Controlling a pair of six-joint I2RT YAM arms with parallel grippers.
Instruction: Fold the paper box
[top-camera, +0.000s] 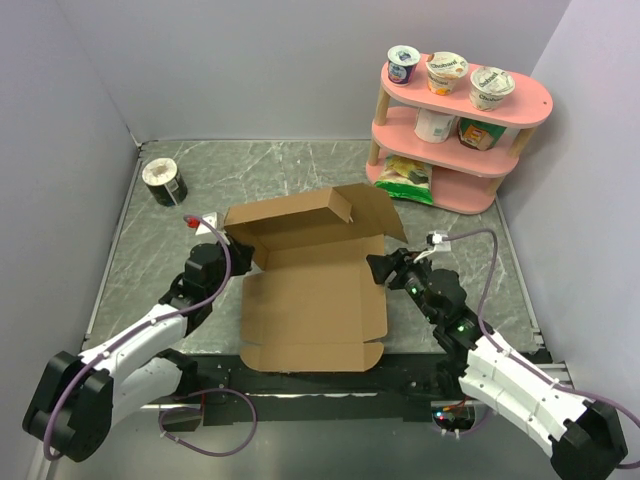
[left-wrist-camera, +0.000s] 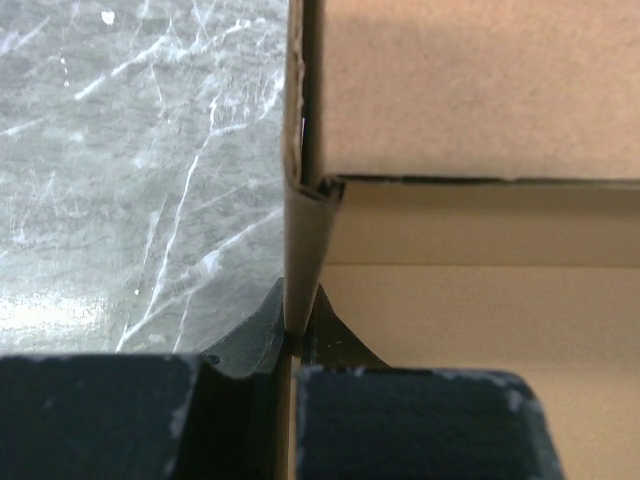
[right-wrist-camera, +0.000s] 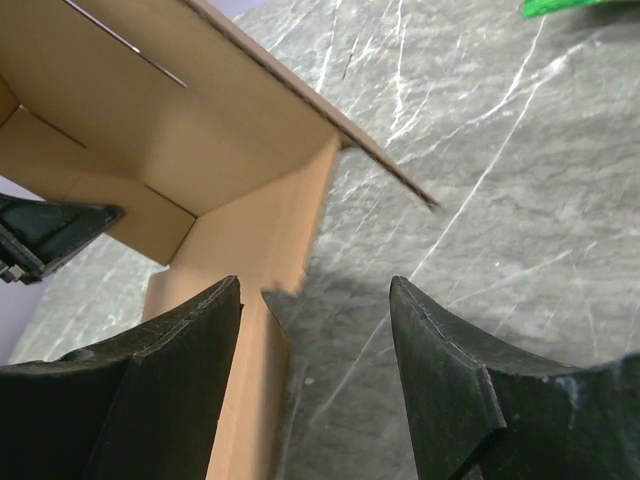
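Observation:
The paper box (top-camera: 312, 305) is plain brown cardboard in the middle of the table, base flat, lid flap (top-camera: 300, 215) raised at the back. My left gripper (top-camera: 240, 262) is at the box's back left corner. In the left wrist view it (left-wrist-camera: 295, 330) is shut on the upright left side wall (left-wrist-camera: 303, 250). My right gripper (top-camera: 381, 268) is at the box's right side. In the right wrist view it (right-wrist-camera: 315, 310) is open, its left finger (right-wrist-camera: 190, 350) against the right side wall (right-wrist-camera: 270, 240) and its right finger (right-wrist-camera: 445, 350) over bare table.
A pink three-tier shelf (top-camera: 520, 100) with yogurt cups and small cartons stands at the back right, a green packet (top-camera: 408, 174) at its foot. A dark round tin (top-camera: 163, 181) sits at the back left. Grey walls close in the marble table (top-camera: 290, 165).

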